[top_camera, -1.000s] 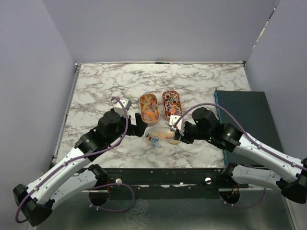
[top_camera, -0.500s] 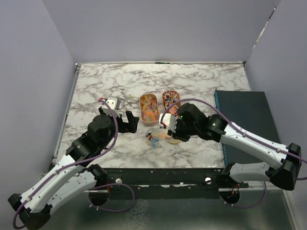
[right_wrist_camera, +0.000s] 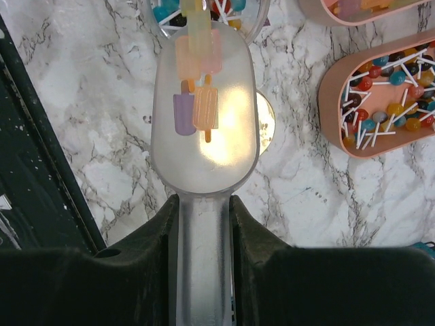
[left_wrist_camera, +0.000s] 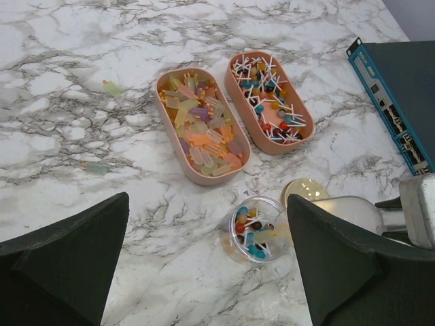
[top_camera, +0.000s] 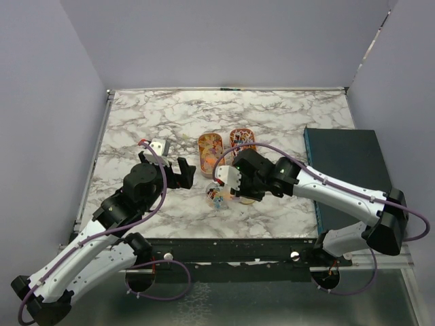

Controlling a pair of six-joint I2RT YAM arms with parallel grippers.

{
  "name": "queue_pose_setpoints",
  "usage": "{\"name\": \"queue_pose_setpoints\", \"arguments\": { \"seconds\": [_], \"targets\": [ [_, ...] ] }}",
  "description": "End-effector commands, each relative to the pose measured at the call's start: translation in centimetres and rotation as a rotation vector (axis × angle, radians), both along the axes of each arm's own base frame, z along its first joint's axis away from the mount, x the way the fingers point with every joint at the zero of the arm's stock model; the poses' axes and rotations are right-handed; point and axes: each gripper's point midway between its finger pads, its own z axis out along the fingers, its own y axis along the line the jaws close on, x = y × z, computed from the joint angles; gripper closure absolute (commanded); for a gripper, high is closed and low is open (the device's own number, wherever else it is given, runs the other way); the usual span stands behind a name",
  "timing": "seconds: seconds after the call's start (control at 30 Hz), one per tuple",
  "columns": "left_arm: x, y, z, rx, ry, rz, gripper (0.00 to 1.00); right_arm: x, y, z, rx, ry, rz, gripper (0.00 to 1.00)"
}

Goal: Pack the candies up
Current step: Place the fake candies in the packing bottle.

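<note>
Pastel candies lengthwise along clear scoop

No writing can be read. The flat dark teal box bears pale marks along its edge — too small to read.

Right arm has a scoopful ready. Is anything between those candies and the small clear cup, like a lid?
Nothing visible does. The right gripper holds the clear scoop with its tip at the clear cup's open rim, and the candies lie towards that tip. The gold lid lies beside the cup, off it.
</note>
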Motion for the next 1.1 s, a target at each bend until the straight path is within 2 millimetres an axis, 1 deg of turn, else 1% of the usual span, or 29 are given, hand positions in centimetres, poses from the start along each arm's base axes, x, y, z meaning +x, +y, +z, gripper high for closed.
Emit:
{"name": "queue_pose_setpoints", "arguments": {
  "seconds": [0.0,0.13,0.37,0.5,0.7,0.87,0.97,1.07],
  "targets": [
    [0.0,0.4,-0.7,0.024,0.006,0.011,0.01,0.6,-0.6,0.6,-0.077,-0.043,-0.001,1.00],
    [0.0,0.3,-0.9,0.023,0.017,0.010,0.01,1.0,-1.0,0.7,-0.125,-0.066,-0.002,0.99],
    [0.1,-0.1,-1.4,0.016,0.040,0.009,0.01,1.6,-2.3,0.9,-0.206,-0.120,-0.027,1.00],
    [0.2,-0.4,-1.9,0.009,0.068,0.012,0.01,1.8,-2.5,1.5,-0.196,-0.145,-0.039,1.00],
    [0.6,-1.1,-2.5,-0.015,0.115,0.026,0.01,1.3,-2.0,3.3,-0.054,-0.161,-0.098,1.00],
    [1.4,-2.2,-3.2,-0.059,0.158,0.047,0.01,1.0,-1.8,5.9,0.137,-0.207,-0.155,1.00],
    [2.0,-2.8,-3.7,-0.083,0.180,0.068,0.01,1.0,-1.8,7.4,0.248,-0.216,-0.246,1.00],
    [2.9,-3.2,-4.5,-0.093,0.190,0.099,0.01,1.2,-1.8,8.8,0.352,-0.203,-0.376,1.00]
  ]
}}
